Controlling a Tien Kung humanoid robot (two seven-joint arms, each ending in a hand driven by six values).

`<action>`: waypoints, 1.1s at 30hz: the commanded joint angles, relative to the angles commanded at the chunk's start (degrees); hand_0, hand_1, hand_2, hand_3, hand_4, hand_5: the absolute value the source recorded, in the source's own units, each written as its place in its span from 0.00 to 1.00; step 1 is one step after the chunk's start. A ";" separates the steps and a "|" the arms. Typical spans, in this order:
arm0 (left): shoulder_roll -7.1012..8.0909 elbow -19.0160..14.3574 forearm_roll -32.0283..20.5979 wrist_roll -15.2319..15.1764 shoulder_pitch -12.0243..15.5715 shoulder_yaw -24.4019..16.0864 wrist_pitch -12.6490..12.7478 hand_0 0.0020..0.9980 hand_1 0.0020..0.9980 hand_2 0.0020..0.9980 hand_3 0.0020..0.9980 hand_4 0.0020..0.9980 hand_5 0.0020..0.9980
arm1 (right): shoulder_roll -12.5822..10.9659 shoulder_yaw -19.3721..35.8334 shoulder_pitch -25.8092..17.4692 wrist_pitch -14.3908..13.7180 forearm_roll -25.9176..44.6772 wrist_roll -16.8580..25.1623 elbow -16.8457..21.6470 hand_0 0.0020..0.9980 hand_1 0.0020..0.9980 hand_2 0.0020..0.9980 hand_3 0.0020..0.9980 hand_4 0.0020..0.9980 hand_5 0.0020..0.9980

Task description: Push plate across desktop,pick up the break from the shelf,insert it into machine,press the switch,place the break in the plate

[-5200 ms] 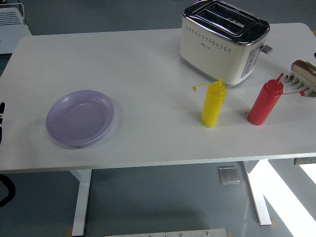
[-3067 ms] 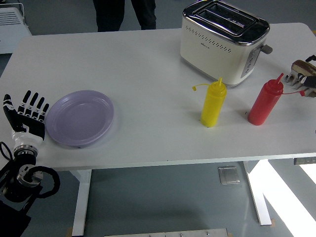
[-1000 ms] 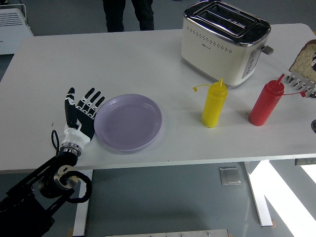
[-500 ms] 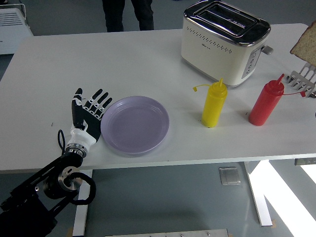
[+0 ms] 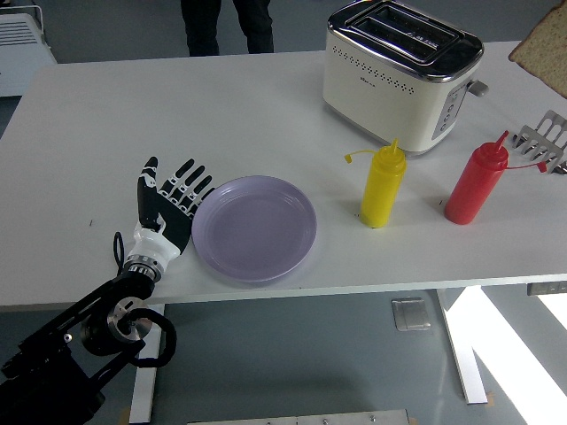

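down at the lower left your left hand (image 5: 168,206), fingers spread flat, has shoved the purple plate (image 5: 255,228) toward centre, while the bread slice (image 5: 542,51) has lifted off the rack (image 5: 542,142) at the upper right, holder unseen, so toaster (image 5: 400,71) next.

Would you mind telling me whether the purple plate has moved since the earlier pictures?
Yes. The purple plate has slid right, toward the yellow bottle, which stayed put. The left hand is against its left rim.

No legible txt — toaster (image 5: 403,73) front mark too small to read.
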 joint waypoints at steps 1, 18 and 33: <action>0.10 -0.27 0.06 -0.02 0.09 -0.39 0.12 0.83 0.77 0.73 0.70 0.69 1.00 | -0.16 0.02 0.16 0.04 0.68 -0.17 0.86 0.42 0.47 0.47 0.41 0.24 0.00; 3.10 -7.03 3.33 -0.06 4.49 -10.71 3.66 0.81 0.75 0.72 0.69 0.68 1.00 | -0.10 -7.10 10.54 -0.11 13.24 -1.62 6.18 0.42 0.46 0.47 0.41 0.19 0.00; 7.30 -13.83 8.34 1.23 13.08 -25.04 5.66 0.81 0.72 0.71 0.69 0.67 1.00 | 5.72 -16.82 22.56 -0.72 19.44 -0.78 -5.34 0.42 0.46 0.47 0.41 0.19 0.00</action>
